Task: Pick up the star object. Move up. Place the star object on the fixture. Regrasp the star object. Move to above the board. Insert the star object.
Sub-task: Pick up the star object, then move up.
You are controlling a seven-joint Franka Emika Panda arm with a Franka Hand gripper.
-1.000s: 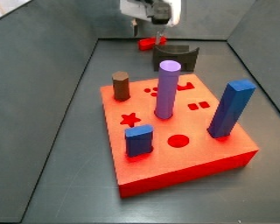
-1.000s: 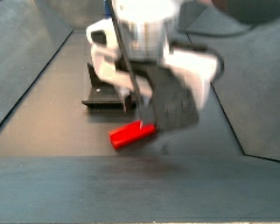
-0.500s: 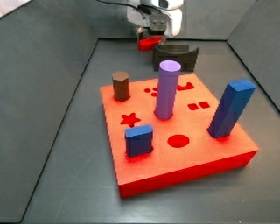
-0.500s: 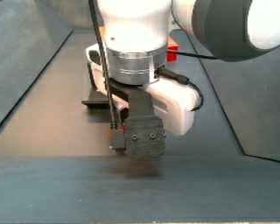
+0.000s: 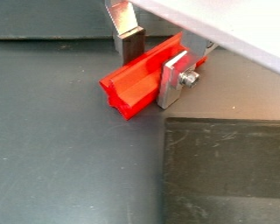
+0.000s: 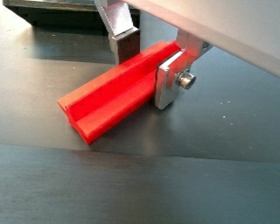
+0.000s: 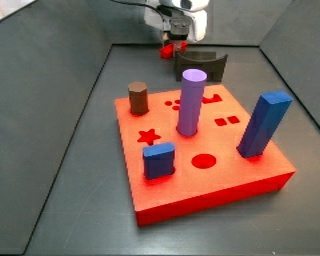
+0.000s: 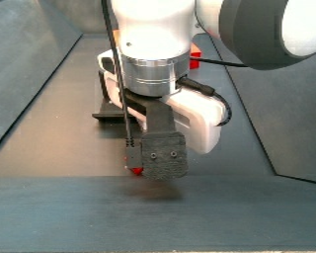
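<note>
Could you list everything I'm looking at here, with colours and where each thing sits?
star object: 1, red, gripped in the tool.
fixture: 1, dark, behind the board.
board: 1, red, on the floor, near side.
purple peg: 1, upright, board's middle.
blue pegs: 2, tall one at an edge, short one near the front.
brown peg: 1, short, board's back corner.
floor: 1, dark grey.
tool: 1, silver fingers, above the floor beside the fixture.

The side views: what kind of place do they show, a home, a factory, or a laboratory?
Probably a laboratory test bench. A walled dark floor holds a red board with shaped holes and pegs and a small fixture. Beside the fixture, the robot's claw grips a red star object.
</note>
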